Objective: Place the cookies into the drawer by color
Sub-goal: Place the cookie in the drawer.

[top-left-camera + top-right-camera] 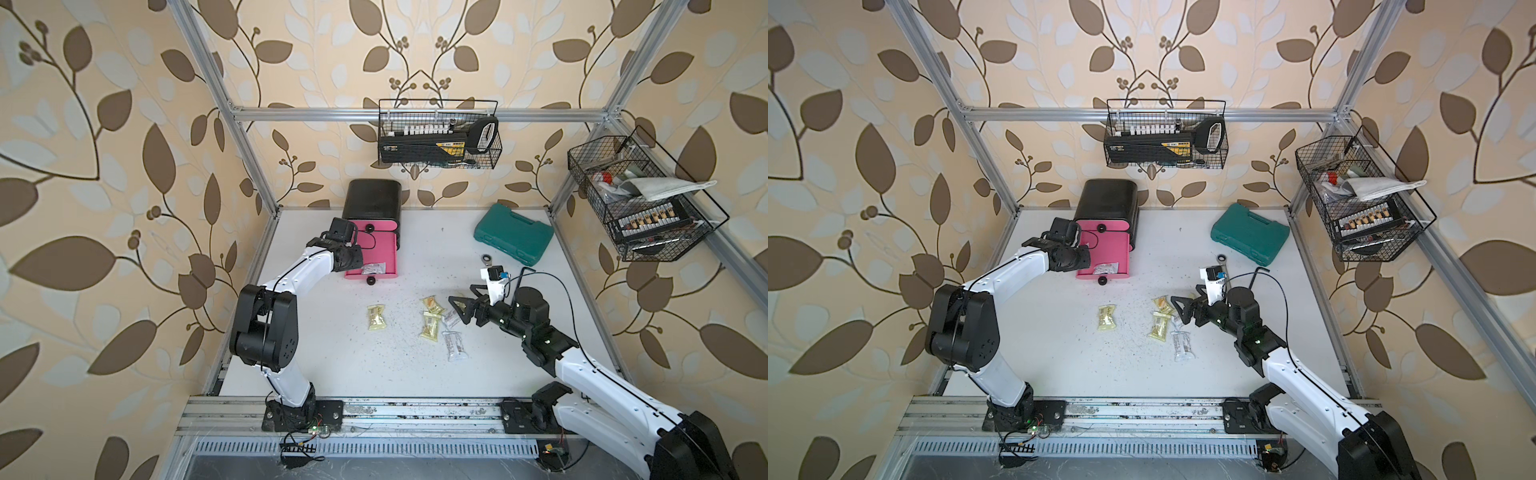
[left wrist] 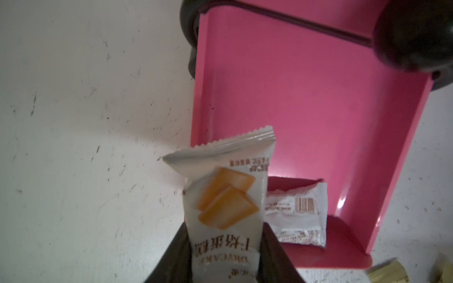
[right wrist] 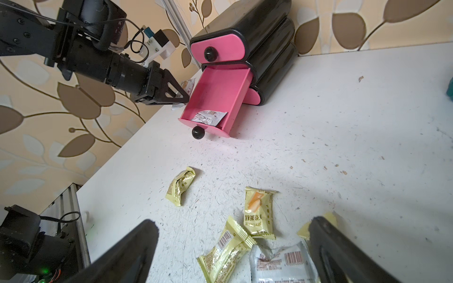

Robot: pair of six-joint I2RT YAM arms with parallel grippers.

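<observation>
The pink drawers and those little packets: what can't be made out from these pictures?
- Top drawer: shut; its front hides any contents, right wrist view.
- Bottom drawer: mostly behind the open drawer, same view.
- Held white packet: lost under the left arm in both top views; only the wrist views show the left claw gripping it.
- One yellow packet: mostly behind a finger of the right claw, right wrist view.

The speckled white worktop [image 1: 353, 374] is carrying the black drawer cabinet [image 1: 372, 199], a teal case [image 1: 515, 239], a wrench [image 1: 485, 259], and pale yellow cookies [image 1: 376, 318] and white cookies [image 1: 454, 345] lying loose mid-surface.
</observation>
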